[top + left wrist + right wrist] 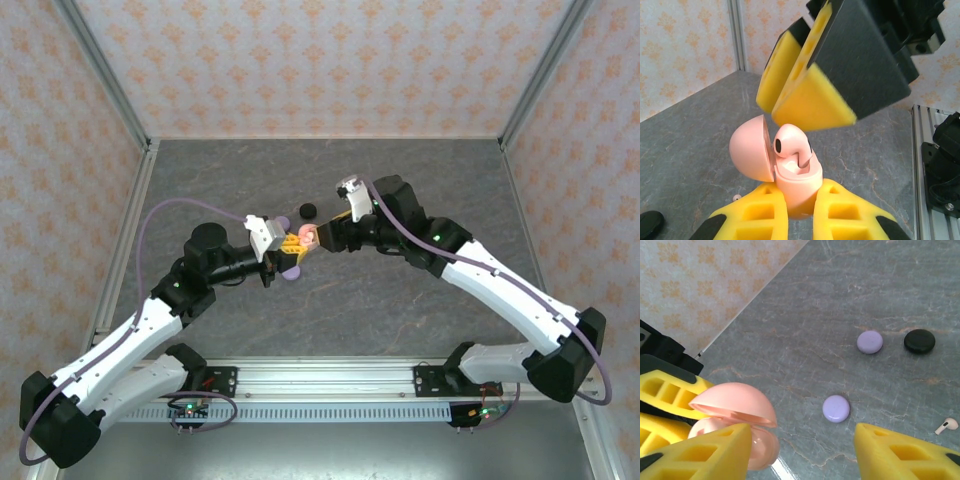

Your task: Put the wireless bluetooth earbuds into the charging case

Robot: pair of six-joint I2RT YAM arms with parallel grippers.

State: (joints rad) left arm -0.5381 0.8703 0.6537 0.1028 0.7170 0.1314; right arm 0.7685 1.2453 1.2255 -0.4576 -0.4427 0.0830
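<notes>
Pink case (796, 186) one, lavender cases (869, 341) (836, 408) two

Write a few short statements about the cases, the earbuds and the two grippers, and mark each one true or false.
1. The left gripper holds the pink charging case with its lid open. True.
2. The right gripper is closed on a lavender case. False: it is open and holds nothing, and it hangs close above the pink charging case.
3. A pink earbud sits in the pink charging case. True.
4. Three black cases lie on the table. False: there is one black case, and two lavender cases.
5. A loose earbud lies on the table, apart from the cases. True.
</notes>
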